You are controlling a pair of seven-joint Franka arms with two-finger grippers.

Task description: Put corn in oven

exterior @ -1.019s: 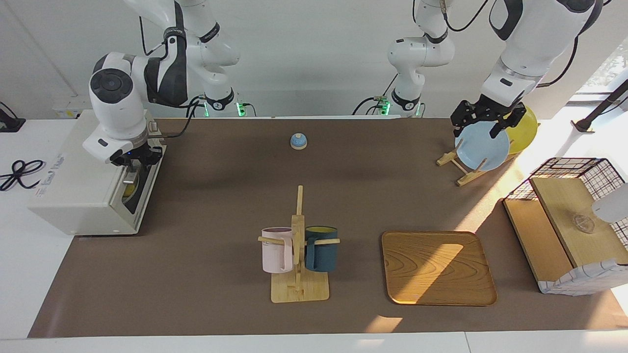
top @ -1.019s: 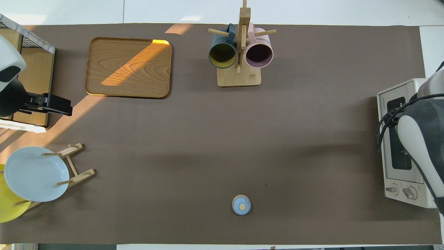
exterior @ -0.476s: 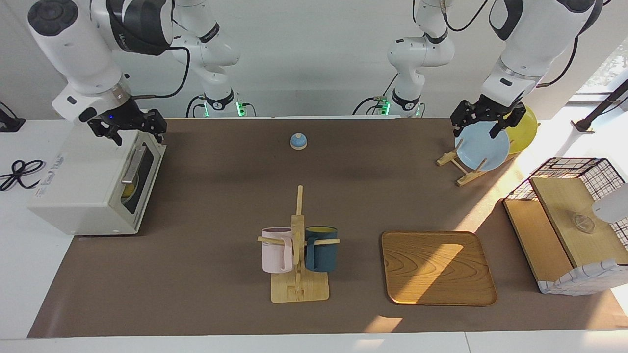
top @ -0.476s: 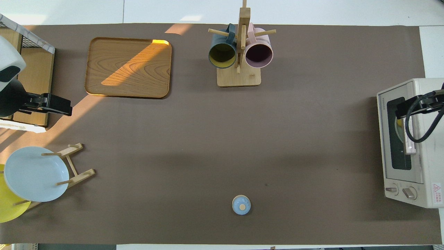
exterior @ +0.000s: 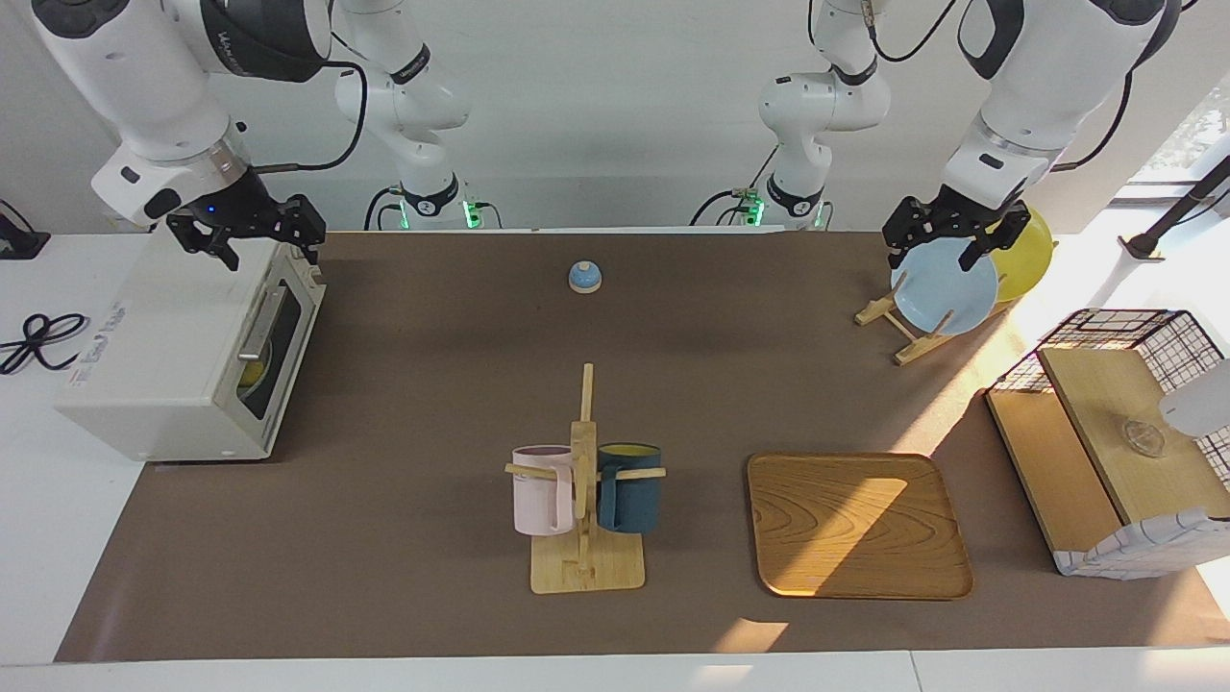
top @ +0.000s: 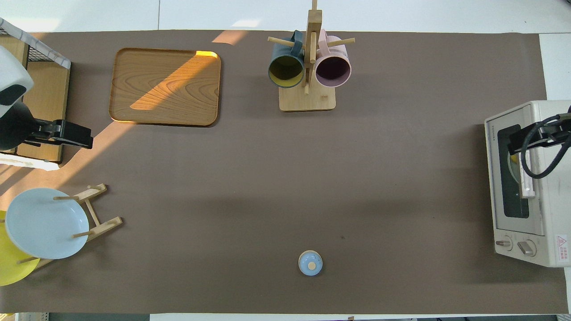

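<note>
Off-white oven [exterior: 173,356] stands at the right arm's end of the counter [exterior: 432,384], door shut. Yellow of the corn [exterior: 252,373] shows through the dark glass, inside the oven. Right tool [exterior: 252,237] hangs over the oven's door-side edge, fingers spread, gripping nothing and clear of the door handle [exterior: 259,322].

Placed from the oven, toward the left arm's end: a blue bell [exterior: 584,277] near the robots; a mug stand [exterior: 584,500] farther from them, carrying a pink mug [exterior: 541,490] and a dark blue mug [exterior: 629,488]; a wooden tray [exterior: 855,524] beside the stand; a plate rack [exterior: 908,327] holding a blue plate [exterior: 945,285] with a yellow plate [exterior: 1026,252] against it; a wire basket [exterior: 1119,432] with wooden boards at the counter's end.

Left tool [exterior: 947,231] waits high between the wire basket and the plate rack, fingers spread, holding nothing.
</note>
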